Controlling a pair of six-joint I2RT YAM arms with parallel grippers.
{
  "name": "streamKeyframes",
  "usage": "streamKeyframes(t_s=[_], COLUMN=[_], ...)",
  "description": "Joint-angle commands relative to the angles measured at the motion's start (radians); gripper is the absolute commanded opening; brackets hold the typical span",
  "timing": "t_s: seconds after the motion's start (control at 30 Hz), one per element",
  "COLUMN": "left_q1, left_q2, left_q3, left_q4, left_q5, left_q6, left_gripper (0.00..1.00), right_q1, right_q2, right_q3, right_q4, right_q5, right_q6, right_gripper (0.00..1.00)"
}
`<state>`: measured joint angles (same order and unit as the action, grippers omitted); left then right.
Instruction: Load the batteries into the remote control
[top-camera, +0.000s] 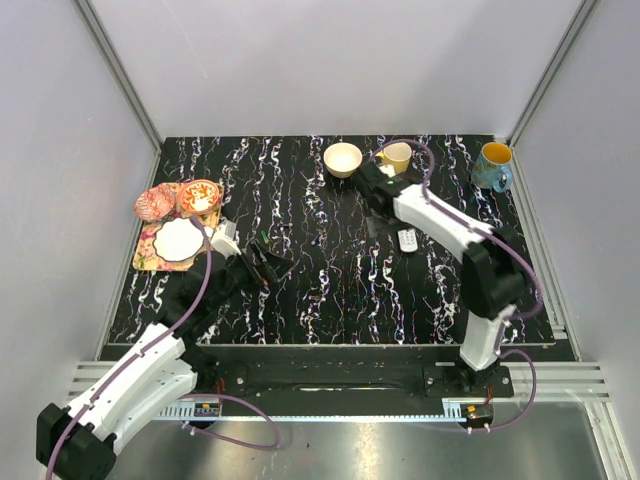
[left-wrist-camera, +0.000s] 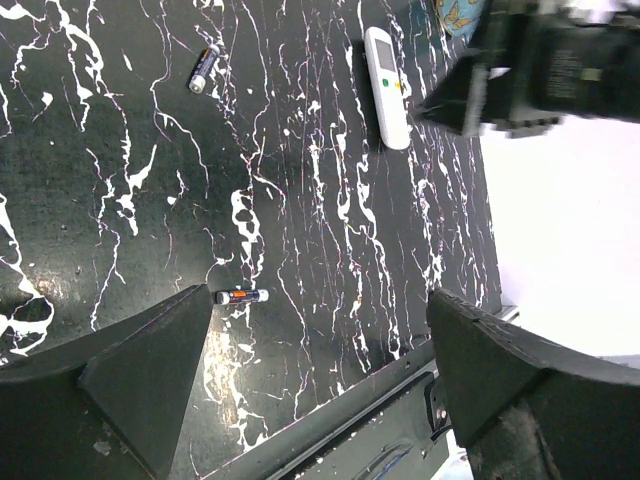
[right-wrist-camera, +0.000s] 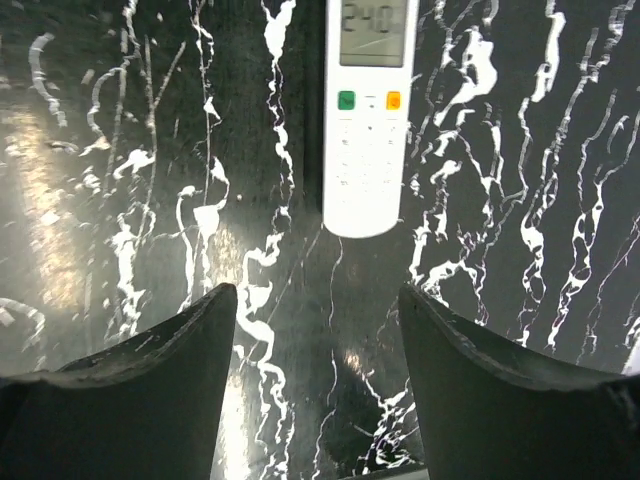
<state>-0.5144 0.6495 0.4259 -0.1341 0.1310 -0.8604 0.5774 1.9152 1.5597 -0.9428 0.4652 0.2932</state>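
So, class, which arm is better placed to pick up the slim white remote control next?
Right. The right gripper, open, hovers just before the slim white remote control; the left gripper sits far from it.

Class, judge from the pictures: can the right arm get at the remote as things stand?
Probably yes: the right gripper hangs open just short of the remote, which lies flat with nothing between them.
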Motion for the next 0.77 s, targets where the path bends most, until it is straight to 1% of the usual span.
streamKeyframes(t_s=[0.0, 0.03, 0.07, 0.1, 0.13, 0.17, 0.2, 0.23, 0.27, 0.3, 0.37, 0.43, 0.5, 0.6, 0.63, 0.67, 0.73], left_q1=[-0.001, -0.001, -0.001, -0.001, -0.001, -0.001, -0.001, -0.001, 0.001, 0.001, 0.001, 0.002, 0.002, 0.001, 0.002, 0.002, 0.002], left_q2=[0.012, 0.013, 0.015, 0.021, 0.025, 0.032, 0.047, 0.059, 0.074, 0.11, 0.15, 0.206, 0.229, 0.21, 0.2, 0.191, 0.185], left_q3=[0.05, 0.053, 0.053, 0.054, 0.062, 0.068, 0.076, 0.095, 0.111, 0.126, 0.181, 0.238, 0.257, 0.252, 0.232, 0.223, 0.215], left_q4=[0.04, 0.034, 0.027, 0.018, -0.002, -0.021, -0.039, -0.064, -0.087, -0.113, -0.182, -0.247, -0.26, -0.23, -0.178, -0.162, -0.157], left_q5=[-0.01, -0.013, -0.037, -0.05, -0.068, -0.117, -0.129, -0.155, -0.187, -0.206, -0.238, -0.26, -0.269, -0.248, -0.22, -0.193, -0.188], left_q6=[0.024, 0.024, 0.024, 0.024, 0.021, 0.015, 0.011, 0.017, 0.021, 0.024, 0.044, 0.064, 0.078, 0.095, 0.125, 0.132, 0.15], left_gripper=[0.94, 0.94, 0.96, 0.98, 0.99, 0.99, 0.99, 0.99, 0.99, 0.99, 0.99, 0.99, 0.99, 0.99, 0.99, 0.99, 0.99], right_q1=[0.002, 0.002, 0.002, 0.002, 0.002, 0.002, 0.002, 0.002, 0.002, 0.004, 0.004, 0.002, 0.004, 0.002, 0.002, 0.002, 0.002], right_q2=[-0.275, -0.329, -0.448, -0.514, -0.585, -0.725, -0.798, -0.87, -0.998, -1.05, -1.146, -1.168, -1.171, -1.173, -1.174, -1.177, -1.183], right_q3=[-0.152, -0.202, -0.258, -0.382, -0.451, -0.519, -0.658, -0.735, -0.803, -0.905, -0.958, -0.978, -0.975, -0.972, -0.971, -0.969, -0.971], right_q4=[0.079, 0.155, 0.208, 0.264, 0.395, 0.46, 0.522, 0.661, 0.712, 0.754, 0.782, 0.742, 0.719, 0.699, 0.699, 0.699, 0.708], right_q5=[-0.039, -0.054, -0.11, -0.158, -0.21, -0.305, -0.339, -0.371, -0.42, -0.434, -0.444, -0.435, -0.431, -0.421, -0.418, -0.416, -0.404], right_q6=[0.06, 0.073, 0.076, 0.078, 0.08, 0.09, 0.11, 0.159, 0.185, 0.208, 0.248, 0.257, 0.254, 0.245, 0.245, 0.248, 0.264], right_gripper=[0.71, 0.71, 0.71, 0.71, 0.71, 0.71, 0.72, 0.73, 0.75, 0.91, 0.98, 1.0, 1.0, 1.0, 1.0, 0.99, 1.0])
